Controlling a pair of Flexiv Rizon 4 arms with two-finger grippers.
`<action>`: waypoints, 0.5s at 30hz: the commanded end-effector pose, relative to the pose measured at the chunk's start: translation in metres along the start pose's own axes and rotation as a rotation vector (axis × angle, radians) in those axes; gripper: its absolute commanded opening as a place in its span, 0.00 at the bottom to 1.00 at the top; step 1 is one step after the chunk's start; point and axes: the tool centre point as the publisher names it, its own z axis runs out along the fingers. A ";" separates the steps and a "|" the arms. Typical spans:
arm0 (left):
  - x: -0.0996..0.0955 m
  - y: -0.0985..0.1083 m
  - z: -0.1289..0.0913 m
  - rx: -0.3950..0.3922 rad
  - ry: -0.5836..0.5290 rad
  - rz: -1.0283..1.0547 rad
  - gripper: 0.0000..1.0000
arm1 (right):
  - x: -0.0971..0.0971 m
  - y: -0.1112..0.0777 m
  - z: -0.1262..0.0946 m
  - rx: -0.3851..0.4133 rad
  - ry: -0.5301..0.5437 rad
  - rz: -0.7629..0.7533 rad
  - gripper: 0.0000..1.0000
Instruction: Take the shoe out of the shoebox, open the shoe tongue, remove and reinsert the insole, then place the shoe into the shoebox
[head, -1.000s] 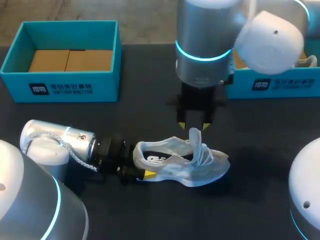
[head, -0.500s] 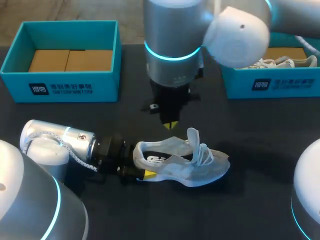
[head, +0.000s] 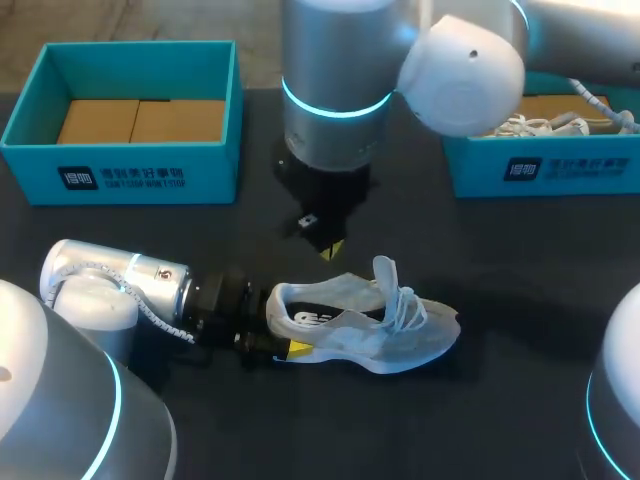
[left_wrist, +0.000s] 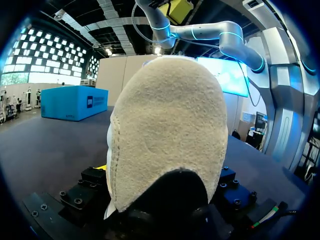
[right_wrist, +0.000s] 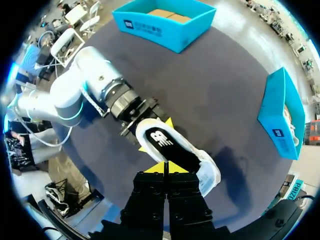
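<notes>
On the bench (head: 150, 230) the shoe (head: 365, 335) is gripped by left fingers (head: 297, 349); closed right fingers (right_wrist: 156, 168) likely must be opened for the insole (right_wrist: 161, 139).

The pale mesh sneaker (head: 370, 330) lies mid-table on the dark table (head: 540, 290), toe to the right and heel to the left. The left gripper (head: 278, 346) comes in from the near left, clamped on that heel. The right gripper (head: 333, 249) hangs just behind the heel end, apart from it. A teal cardboard shoebox (head: 130, 170) stands far left. A second teal shoebox (head: 545, 172), far right, has another pale sneaker (head: 545, 125) in it.
</notes>
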 end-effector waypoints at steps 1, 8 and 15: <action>0.001 0.003 0.002 0.000 0.000 0.000 0.00 | -0.007 -0.002 0.009 -0.006 -0.018 -0.052 0.00; 0.001 0.003 0.002 0.000 0.000 0.000 0.00 | -0.009 -0.003 0.022 0.004 -0.092 -0.213 0.00; 0.001 0.003 0.002 0.000 0.000 0.000 0.00 | -0.010 0.001 0.034 0.056 -0.040 -0.398 0.00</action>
